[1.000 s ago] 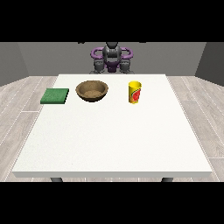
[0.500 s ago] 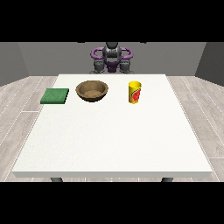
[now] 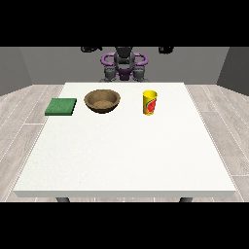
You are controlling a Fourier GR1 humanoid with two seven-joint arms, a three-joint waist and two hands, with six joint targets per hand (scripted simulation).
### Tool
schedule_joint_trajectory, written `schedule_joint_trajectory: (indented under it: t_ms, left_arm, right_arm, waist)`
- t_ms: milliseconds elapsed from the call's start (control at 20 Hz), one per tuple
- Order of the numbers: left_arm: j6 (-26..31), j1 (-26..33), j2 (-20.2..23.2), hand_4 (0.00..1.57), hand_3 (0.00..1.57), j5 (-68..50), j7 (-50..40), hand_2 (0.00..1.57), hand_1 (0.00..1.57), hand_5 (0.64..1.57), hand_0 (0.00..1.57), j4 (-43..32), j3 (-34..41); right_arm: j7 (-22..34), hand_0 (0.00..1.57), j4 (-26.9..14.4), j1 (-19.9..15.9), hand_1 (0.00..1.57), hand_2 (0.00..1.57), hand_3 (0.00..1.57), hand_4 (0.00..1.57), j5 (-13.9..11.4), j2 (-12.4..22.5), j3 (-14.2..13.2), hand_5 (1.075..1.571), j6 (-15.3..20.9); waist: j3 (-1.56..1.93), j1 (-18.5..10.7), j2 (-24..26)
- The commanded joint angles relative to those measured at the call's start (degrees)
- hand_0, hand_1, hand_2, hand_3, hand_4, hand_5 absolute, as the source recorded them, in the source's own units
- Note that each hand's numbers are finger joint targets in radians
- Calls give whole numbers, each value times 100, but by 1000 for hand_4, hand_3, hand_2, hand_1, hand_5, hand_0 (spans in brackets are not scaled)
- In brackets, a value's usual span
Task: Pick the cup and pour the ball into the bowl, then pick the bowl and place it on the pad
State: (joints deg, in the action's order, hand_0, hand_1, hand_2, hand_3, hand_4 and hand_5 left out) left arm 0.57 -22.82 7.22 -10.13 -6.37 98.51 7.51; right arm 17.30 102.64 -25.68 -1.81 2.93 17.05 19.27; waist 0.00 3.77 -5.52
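So the white desk (image 3: 126,155) has three things lined up along the far side, close to the robot (image 3: 124,65). Green pad (image 3: 61,106) lies flat at the view's left, the brown bowl (image 3: 102,101) sits just beside it toward the middle, and the yellow cup (image 3: 150,102) with a red mark on its side stands upright further toward the view's right. None of them touch each other. Can't see the ball from this angle, so no idea whether it's inside the cup.

Both arms are lifted high, well above the desk and nowhere near any of the stuff. The robot hand at the view's left (image 3: 90,49) and the robot hand at the view's right (image 3: 166,49) only show as small dark shapes right at the top edge of the scene. Honestly can't tell how either one's set, released or clenched, but neither is grasping anything on the desk.
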Motion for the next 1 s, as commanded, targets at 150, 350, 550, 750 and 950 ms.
schedule_joint_trajectory:
  t_ms: [150, 350, 550, 750, 950]
  left_arm:
    - [236, -120, 424, 0, 0, 354, 1515, 0, 0, 1434, 0, -1296, 507]
    - [293, 287, 142, 0, 0, 476, 2445, 0, 0, 1417, 0, -1941, 423]
    - [423, 190, 139, 0, 0, 491, 3089, 0, 0, 1400, 0, -2909, 509]
    - [308, -5, 229, 0, 0, 645, 3573, 0, 0, 1409, 0, -3683, 636]
    - [260, 124, 71, 0, 0, 671, 3971, 0, 0, 1444, 0, -4035, 599]
  right_arm:
    - [-161, 0, 496, -101, 0, 0, 0, 0, 237, 132, -142, 1566, -470]
    - [-41, 0, 673, -56, 0, 0, 0, 0, 376, 381, -498, 1569, -697]
    - [-13, 0, 841, 42, 0, 0, 0, 0, 189, 253, -521, 1567, -542]
    - [87, 0, 965, 135, 0, 0, 0, 0, 583, 465, -879, 1569, -953]
    - [-330, 0, 962, 686, 0, 0, 0, 0, 848, 535, -1165, 1568, -1225]
  waist:
    - [-3, 467, -704]
    - [-3, 467, -751]
    - [-4, 480, -694]
    - [-2, 527, -644]
    - [-1, 540, -503]
